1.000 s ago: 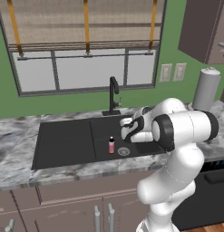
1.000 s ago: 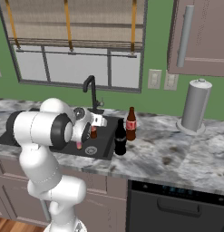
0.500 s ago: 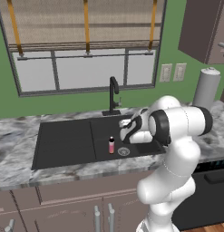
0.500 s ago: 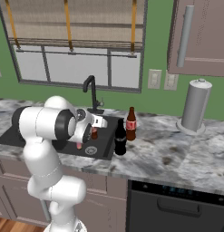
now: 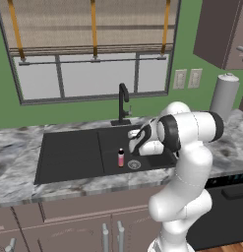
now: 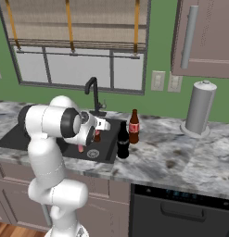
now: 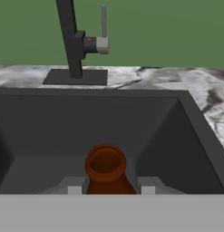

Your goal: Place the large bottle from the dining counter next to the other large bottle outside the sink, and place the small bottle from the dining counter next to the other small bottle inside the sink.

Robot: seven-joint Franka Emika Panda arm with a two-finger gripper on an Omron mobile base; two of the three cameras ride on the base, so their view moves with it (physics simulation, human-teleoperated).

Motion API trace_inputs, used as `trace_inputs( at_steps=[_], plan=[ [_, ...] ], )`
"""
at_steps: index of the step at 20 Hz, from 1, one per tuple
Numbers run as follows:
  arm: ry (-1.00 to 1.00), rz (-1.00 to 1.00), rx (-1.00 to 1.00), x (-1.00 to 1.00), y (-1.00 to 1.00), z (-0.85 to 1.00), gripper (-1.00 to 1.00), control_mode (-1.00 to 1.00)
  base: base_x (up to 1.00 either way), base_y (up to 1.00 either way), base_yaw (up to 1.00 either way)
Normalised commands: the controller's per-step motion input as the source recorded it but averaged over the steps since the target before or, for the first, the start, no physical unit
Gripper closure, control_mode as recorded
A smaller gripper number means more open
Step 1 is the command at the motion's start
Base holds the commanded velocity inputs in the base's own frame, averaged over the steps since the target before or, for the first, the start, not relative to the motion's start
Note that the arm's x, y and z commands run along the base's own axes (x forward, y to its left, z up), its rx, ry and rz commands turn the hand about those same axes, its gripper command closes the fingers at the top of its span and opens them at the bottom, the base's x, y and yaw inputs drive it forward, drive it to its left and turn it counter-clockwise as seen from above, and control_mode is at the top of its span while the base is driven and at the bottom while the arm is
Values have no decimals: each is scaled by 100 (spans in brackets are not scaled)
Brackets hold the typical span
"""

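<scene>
My gripper is shut on the small brown bottle, whose open mouth stands upright between the fingertips over the black sink. In the right base view the gripper holds that bottle low over the basin's right part. The other small bottle, pink, stands upright on the sink floor beside the drain, a little left of my gripper. Two large bottles stand close together on the counter just right of the sink, a black one and a brown one.
The black faucet rises behind the sink on the marble counter. A paper towel roll stands at the back right. My own arm blocks much of the sink's right side in the left base view.
The arm's elbow has swung slightly left. The gripper stays shut on the small brown bottle over the sink, hardly moved.
</scene>
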Motion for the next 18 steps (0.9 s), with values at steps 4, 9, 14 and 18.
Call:
trace_inputs(
  at_steps=[4, 9, 14, 18],
  plan=[
    [0, 0, 0, 14, 3, -18, 100, -100, 0, 0, 0],
    [0, 0, 0, 13, 1, -19, 100, -100, 0, 0, 0],
    [0, 0, 0, 15, 0, -22, 100, -100, 0, 0, 0],
    [0, 0, 0, 10, 2, -22, 100, -100, 0, 0, 0]
  ],
)
